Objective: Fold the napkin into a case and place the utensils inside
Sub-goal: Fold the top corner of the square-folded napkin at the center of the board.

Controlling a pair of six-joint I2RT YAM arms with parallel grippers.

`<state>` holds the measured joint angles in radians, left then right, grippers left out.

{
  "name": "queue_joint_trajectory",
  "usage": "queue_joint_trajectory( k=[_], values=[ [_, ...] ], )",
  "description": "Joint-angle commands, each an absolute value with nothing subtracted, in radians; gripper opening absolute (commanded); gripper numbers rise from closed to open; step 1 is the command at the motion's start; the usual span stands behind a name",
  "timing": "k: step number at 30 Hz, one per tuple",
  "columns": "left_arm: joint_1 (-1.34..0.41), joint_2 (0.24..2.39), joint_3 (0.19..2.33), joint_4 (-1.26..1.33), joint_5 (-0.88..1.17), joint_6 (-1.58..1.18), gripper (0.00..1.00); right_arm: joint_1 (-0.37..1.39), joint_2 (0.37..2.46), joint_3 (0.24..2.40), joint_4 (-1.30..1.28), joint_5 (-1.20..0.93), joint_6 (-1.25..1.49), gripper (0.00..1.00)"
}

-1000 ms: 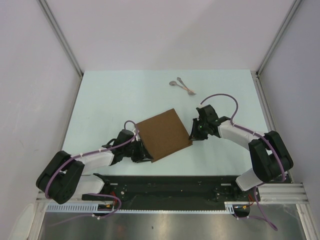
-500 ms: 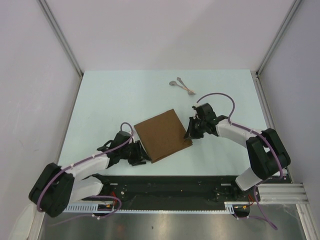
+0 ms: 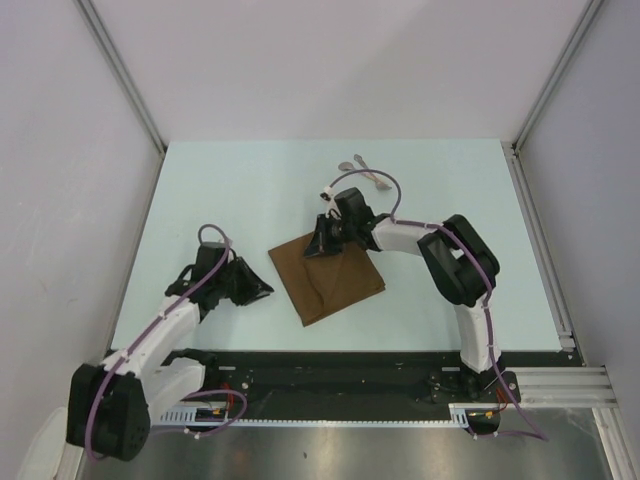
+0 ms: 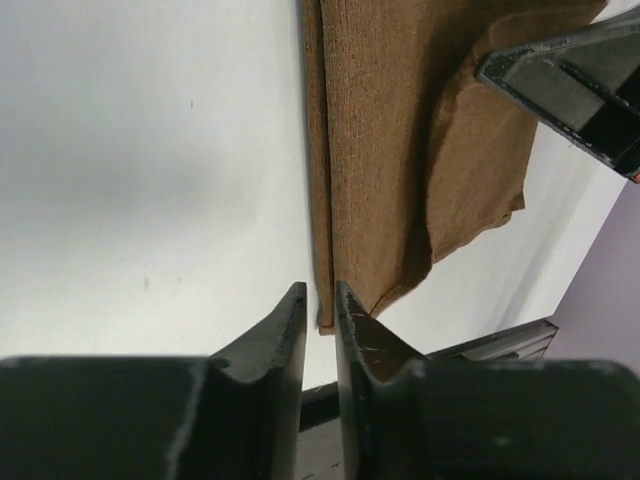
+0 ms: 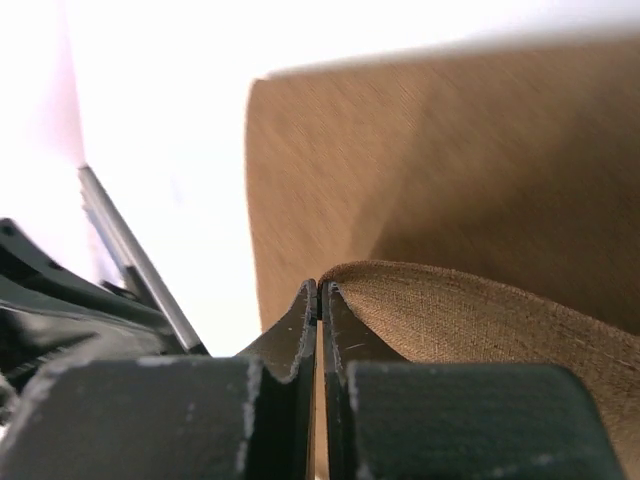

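Top external view shows the brown napkin [image 3: 335, 280] lying near the middle of the pale counter [image 3: 220, 190], turned at an angle, with a crease running across it. The right pincer [image 3: 322, 240] is over the far part of the cloth. In the right wrist view its fingers [image 5: 345, 345] are pressed together and they pinch a raised fold of the napkin [image 5: 450, 170], which curves up from the flat layer below.

The left pincer [image 3: 258, 290] is on the left side of the napkin, apart from it and not touching. In the left wrist view the left pincer [image 4: 320, 300] has only a narrow gap between its jaws and nothing is inside it; the near corner of the napkin [image 4: 400, 130] is just beyond the tips, and one edge of the cloth is loose and wavy.

The two silvery utensils [image 3: 365, 172] lie together on the far part of the counter, beyond the napkin and outside of it.
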<state>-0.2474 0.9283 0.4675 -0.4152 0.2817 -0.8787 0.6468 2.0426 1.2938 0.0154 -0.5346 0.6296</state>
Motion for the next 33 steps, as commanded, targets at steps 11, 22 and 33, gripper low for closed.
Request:
queue_joint_trajectory(
  k=[11,22,33],
  values=[
    [-0.186,1.115,0.575,-0.279,0.319,-0.782,0.15,0.704,2.227,1.486,0.273,-0.635,0.830,0.00],
    [-0.167,1.097,0.584,-0.262,0.339,-0.761,0.18,0.710,2.292,1.561,0.275,-0.649,0.845,0.09],
    [-0.175,1.299,0.732,-0.130,0.454,-0.805,0.26,0.618,2.050,1.442,0.126,-0.641,0.708,0.58]
  ],
)
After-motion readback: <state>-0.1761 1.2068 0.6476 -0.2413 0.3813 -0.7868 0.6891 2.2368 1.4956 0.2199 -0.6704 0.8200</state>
